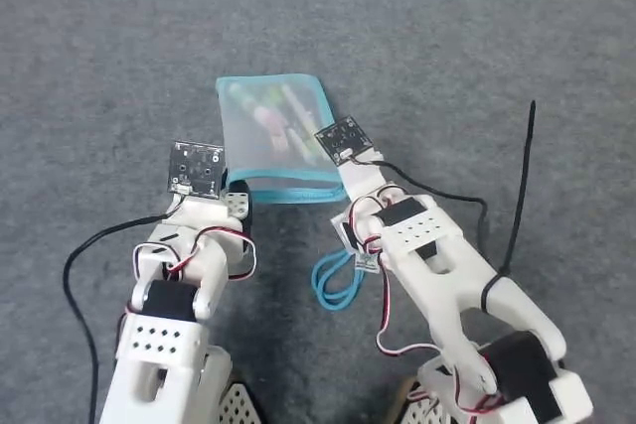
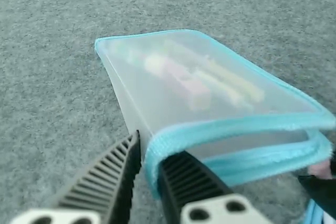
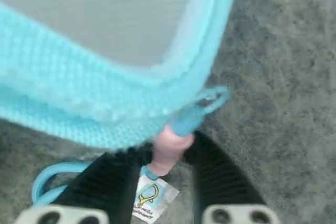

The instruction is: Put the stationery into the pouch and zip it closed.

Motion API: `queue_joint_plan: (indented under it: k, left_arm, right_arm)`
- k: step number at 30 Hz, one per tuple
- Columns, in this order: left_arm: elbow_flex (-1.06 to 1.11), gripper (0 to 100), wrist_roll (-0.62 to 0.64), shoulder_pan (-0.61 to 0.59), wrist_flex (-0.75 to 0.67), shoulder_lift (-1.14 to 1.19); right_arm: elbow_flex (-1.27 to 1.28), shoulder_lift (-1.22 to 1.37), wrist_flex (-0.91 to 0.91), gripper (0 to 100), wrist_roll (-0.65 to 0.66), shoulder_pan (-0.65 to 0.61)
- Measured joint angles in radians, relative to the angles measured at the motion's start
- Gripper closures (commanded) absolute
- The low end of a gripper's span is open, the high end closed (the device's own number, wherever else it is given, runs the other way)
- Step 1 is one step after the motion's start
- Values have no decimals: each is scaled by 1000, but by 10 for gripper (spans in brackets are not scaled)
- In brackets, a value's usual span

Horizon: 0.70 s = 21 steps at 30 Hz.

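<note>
A translucent pouch (image 1: 270,136) with teal trim lies on the grey carpet, and coloured stationery (image 1: 268,111) shows through its wall. My left gripper (image 1: 241,198) sits at the pouch's near left corner. In the left wrist view its fingers (image 2: 181,179) are shut on the teal edge of the pouch (image 2: 210,93). My right gripper (image 1: 338,181) is at the near right corner. In the right wrist view a pink zipper pull (image 3: 169,150) is pinched between its jaws, just below the pouch's zipper edge (image 3: 105,103). The zipper end nearest this gripper looks partly open.
A teal cord loop (image 1: 336,280) and a small printed tag (image 3: 149,195) trail from the pouch's right corner under my right arm. A black cable (image 1: 522,176) stands up at the right. Grey carpet (image 1: 109,76) spreads on all sides.
</note>
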Motion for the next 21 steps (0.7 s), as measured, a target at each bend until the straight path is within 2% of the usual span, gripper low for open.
queue_joint_plan:
  k: [6,14,17,21]
  left_arm:
    - [0,988,0,0,0,0]
    - [0,988,0,0,0,0]
    - [0,988,0,0,0,0]
    - [0,989,-2,25,0,0]
  right_arm:
    - [0,-6,40,993,43,2]
    - [-83,-278,324,993,132,-3]
    - [-163,-394,428,993,157,-41]
    - [-276,-425,548,993,175,-97]
